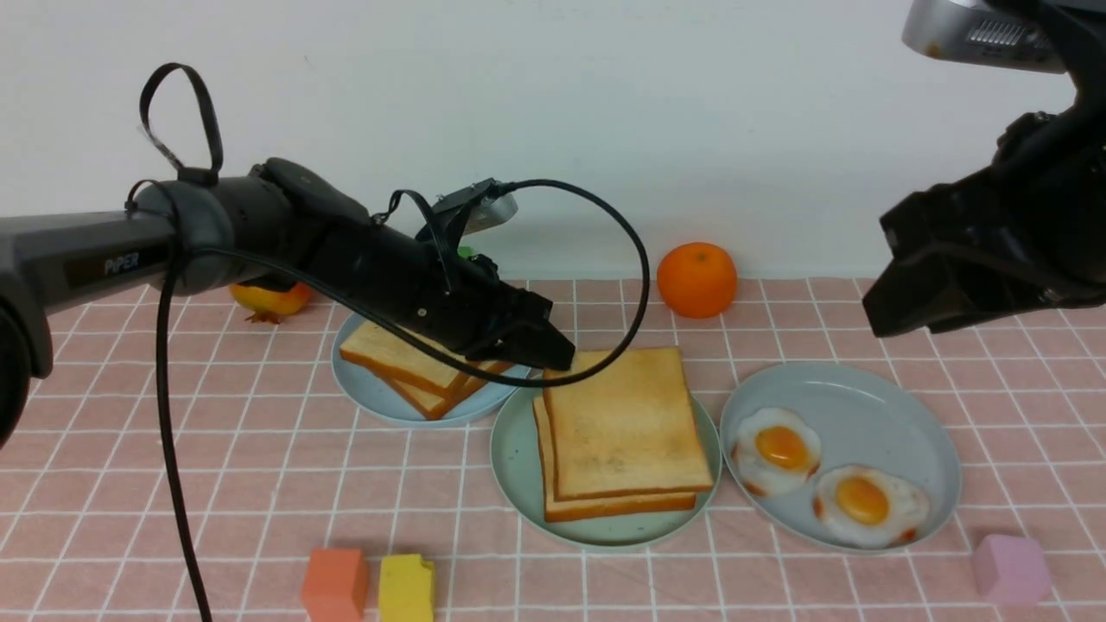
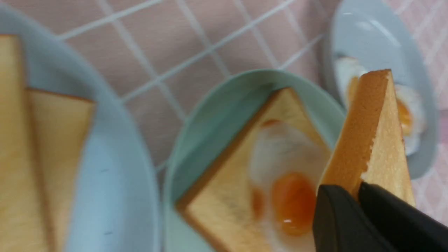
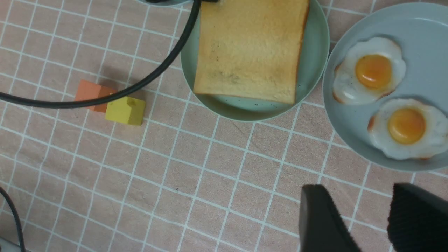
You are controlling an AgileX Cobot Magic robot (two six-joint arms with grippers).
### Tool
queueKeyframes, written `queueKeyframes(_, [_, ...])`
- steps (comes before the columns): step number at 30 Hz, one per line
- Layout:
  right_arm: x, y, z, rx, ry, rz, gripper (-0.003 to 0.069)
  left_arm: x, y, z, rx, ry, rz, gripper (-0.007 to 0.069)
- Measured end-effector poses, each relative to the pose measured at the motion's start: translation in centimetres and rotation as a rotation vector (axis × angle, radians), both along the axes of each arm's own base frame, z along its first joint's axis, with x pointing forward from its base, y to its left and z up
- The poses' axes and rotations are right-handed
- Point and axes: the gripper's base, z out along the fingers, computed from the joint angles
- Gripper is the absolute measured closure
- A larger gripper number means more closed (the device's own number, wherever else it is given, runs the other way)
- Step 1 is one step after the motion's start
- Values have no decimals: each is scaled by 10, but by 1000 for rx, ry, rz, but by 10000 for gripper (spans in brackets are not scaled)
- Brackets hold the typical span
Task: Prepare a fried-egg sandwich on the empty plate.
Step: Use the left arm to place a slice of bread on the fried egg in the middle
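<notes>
Pink cloth (image 1: 259,449) with a white grid covers the table below a plain white wall, and on it the round mint-green plastic plate (image 1: 517,466) sits between a small pale blue plate (image 1: 380,404) of toast and a larger blue-grey plate (image 1: 873,406) of eggs. On the mint plate lies a square golden-brown toast slice (image 2: 217,210) with a darker crust, bearing a white toy fried egg (image 2: 283,182) with an orange yolk. A second matching slice (image 1: 624,423) tilts over them, its edge pinched in the left gripper (image 1: 553,352), while the right gripper (image 3: 364,213) hovers with jaws parted around nothing.

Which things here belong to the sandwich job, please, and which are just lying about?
Job: mint-green plate, bottom toast, fried egg, top toast in left tool.
Lying about: orange, spare toast, spare eggs, orange block, yellow block, pink block.
</notes>
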Motion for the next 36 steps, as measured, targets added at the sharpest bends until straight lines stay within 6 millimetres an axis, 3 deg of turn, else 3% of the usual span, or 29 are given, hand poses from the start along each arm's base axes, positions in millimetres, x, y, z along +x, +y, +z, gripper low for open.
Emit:
queueKeyframes(12, [0,0,0,6,2,1,343,3,2,-5,27,11,41,515])
queueKeyframes(15, [-1,2,0,18,12,5,343,4,3,-5,35,12,54,454])
queueKeyframes(19, [-1,2,0,28,16,7,343,2,3,-3,40,14,43,256])
queueKeyframes(23, [-1,2,0,28,16,7,343,-1,5,3,70,-5,23,144])
queueKeyframes(25, [-2,2,2,29,7,10,343,-3,9,17,100,-31,42,73])
queueKeyframes(28, [-6,0,6,34,-30,14,348,-7,15,39,135,-69,94,40])
queueKeyframes(33, [-19,-6,11,59,-113,9,389,-21,27,83,203,-152,141,42])
queueKeyframes(36, [-33,-13,13,71,-202,17,445,-42,34,125,203,-219,145,60])
